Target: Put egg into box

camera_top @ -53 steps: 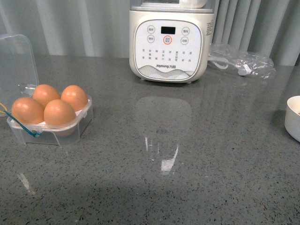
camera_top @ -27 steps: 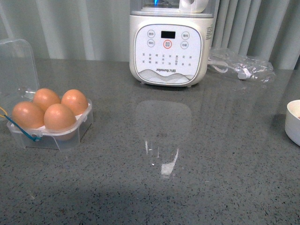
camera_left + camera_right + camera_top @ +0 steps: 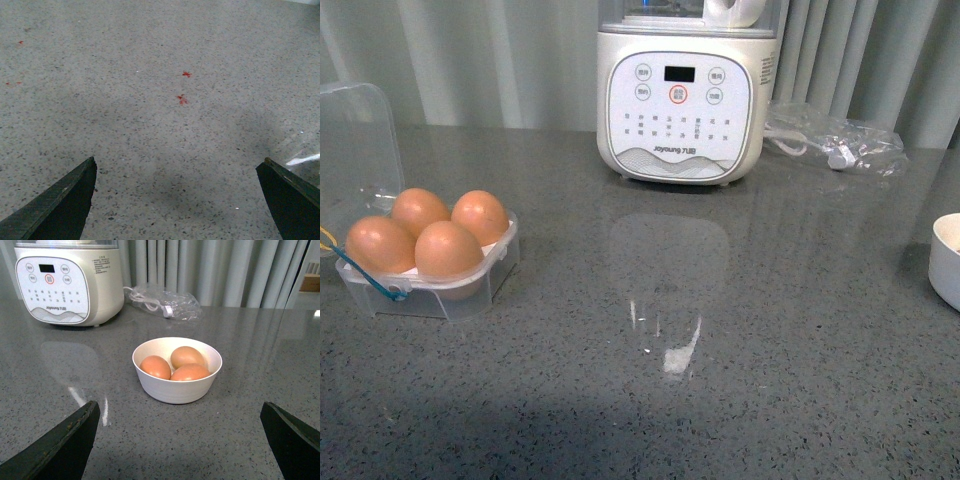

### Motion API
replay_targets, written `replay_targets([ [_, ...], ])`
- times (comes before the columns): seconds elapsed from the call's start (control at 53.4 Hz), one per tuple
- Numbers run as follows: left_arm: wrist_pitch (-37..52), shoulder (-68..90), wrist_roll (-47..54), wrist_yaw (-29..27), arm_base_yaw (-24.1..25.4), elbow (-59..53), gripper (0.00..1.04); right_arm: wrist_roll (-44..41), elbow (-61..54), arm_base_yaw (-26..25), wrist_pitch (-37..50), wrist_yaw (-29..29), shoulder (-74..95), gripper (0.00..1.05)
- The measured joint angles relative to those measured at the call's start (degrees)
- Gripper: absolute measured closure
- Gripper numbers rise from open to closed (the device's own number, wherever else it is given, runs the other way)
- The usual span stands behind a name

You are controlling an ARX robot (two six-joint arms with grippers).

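Note:
The clear plastic box [image 3: 470, 290] stands open at the left of the counter, its lid [image 3: 355, 140] tipped back. Orange-brown eggs [image 3: 448, 250] fill all its hollows, and a blue and yellow cord [image 3: 370, 278] hangs at its front. In the right wrist view three more eggs [image 3: 187, 356] lie in a white bowl [image 3: 175, 387]. My right gripper [image 3: 180, 403] is open and empty, a short way in front of the bowl. My left gripper [image 3: 179, 160] is open and empty above bare counter. Neither arm shows in the front view.
A white Joyoung appliance [image 3: 680, 100] stands at the back middle, with a clear bag holding a cable [image 3: 835, 140] to its right. The bowl's edge [image 3: 946, 260] shows at the far right. Grey curtains hang behind. Small red marks [image 3: 182, 99] dot the counter under my left gripper.
The front view has shifted slightly, so the appliance sits a little lower in the picture. Box, eggs and bowl have not moved on the counter.

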Motion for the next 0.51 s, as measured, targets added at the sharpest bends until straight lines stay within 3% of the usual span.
replay_targets([
  [0.506, 0.5, -4.7, -8.6, 3.0, -9.5, -1.5, 0.07, 0.0, 0.0, 0.0, 0.0, 0.0, 0.0, 0.07],
])
